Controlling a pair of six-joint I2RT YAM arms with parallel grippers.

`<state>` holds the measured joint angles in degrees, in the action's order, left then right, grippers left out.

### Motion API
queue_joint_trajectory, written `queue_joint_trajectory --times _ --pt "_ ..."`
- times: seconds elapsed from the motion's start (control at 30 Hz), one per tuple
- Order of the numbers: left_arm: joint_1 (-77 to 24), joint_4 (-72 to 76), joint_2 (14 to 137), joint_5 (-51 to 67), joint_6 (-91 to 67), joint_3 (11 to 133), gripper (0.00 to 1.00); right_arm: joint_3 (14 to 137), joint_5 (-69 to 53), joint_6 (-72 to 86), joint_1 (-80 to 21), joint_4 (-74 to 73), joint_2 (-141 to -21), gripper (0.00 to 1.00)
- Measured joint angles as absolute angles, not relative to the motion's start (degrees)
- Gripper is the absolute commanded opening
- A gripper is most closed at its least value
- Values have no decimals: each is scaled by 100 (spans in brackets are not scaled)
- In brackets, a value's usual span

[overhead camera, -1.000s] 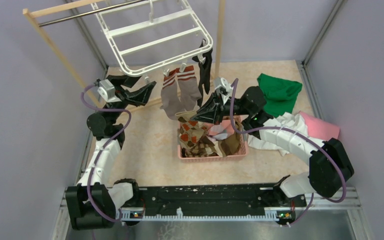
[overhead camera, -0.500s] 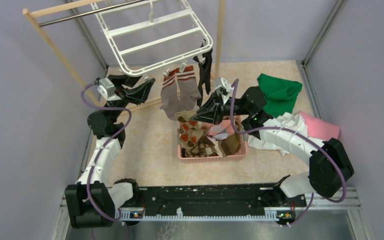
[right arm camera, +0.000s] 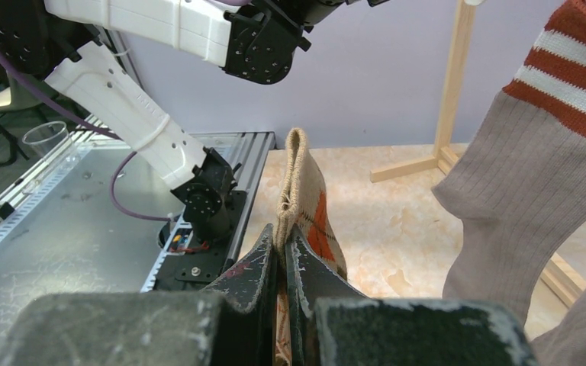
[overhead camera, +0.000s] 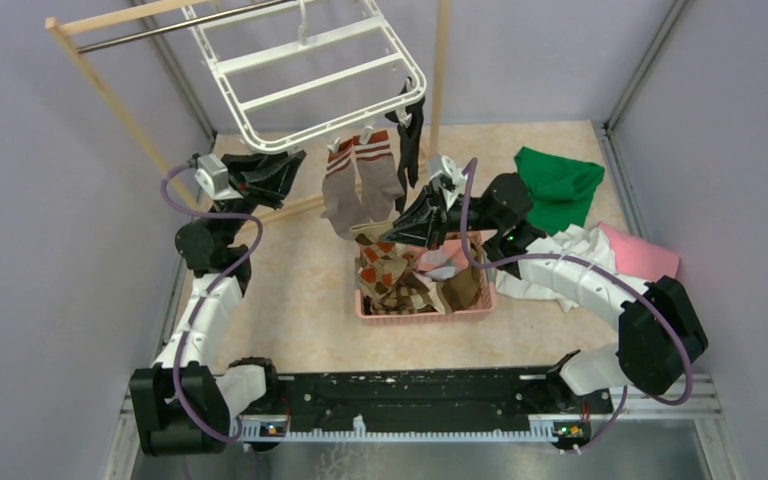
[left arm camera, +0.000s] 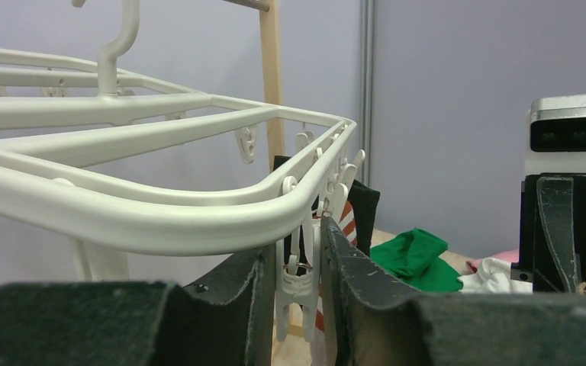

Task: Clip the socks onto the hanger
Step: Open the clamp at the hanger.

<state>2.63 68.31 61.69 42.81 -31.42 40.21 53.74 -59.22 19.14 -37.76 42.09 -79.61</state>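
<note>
The white hanger (overhead camera: 305,90) hangs at the back; its thick rim (left arm camera: 160,221) fills the left wrist view. Two grey-brown striped socks (overhead camera: 345,190) and a black sock (overhead camera: 412,135) hang clipped at its near edge. My left gripper (overhead camera: 295,162) is raised under that edge, its fingers (left arm camera: 296,244) pressed on both sides of a dangling white clip (left arm camera: 299,278). My right gripper (overhead camera: 392,232) is shut on the cuff of a brown argyle sock (right arm camera: 309,206), held above the basket beside a hanging striped sock (right arm camera: 519,206).
A pink basket (overhead camera: 425,312) under the right gripper holds more argyle and brown socks. Green (overhead camera: 558,185), white (overhead camera: 560,260) and pink (overhead camera: 640,255) cloths lie at the right. The wooden rack (overhead camera: 110,95) stands behind the left arm.
My left gripper has closed at the hanger's near edge, taking a clip between its fingers. The right gripper has barely moved with the argyle sock.
</note>
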Motion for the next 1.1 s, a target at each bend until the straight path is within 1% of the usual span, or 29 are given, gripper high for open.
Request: queue_joint_trajectory --times 0.03,0.07,0.2,0.3,0.53,0.77,1.1 --pt "261 6829 6169 4276 -3157 4021 19 5374 -5922 1911 -3776 4209 -7961 0" --pt "261 6829 6169 4276 -3159 4023 17 5374 -5922 1911 -3776 4209 -7961 0" --pt "257 6827 6169 4254 -3229 4040 11 5374 -5922 1883 -3778 4185 -7961 0" --pt "257 6827 6167 4241 -3310 4040 9 5426 -5900 1787 -3815 3981 -7970 0" --pt "235 6720 6147 4165 -3551 4042 8 6390 -5586 1649 -4108 3166 -8412 0" --pt "209 6681 6053 4101 -3741 4042 8 7400 -4886 1787 -4458 2552 -8984 0" --pt "176 6740 6049 4082 -3938 4042 8 7924 -4488 2075 -4525 2268 -9633 0"
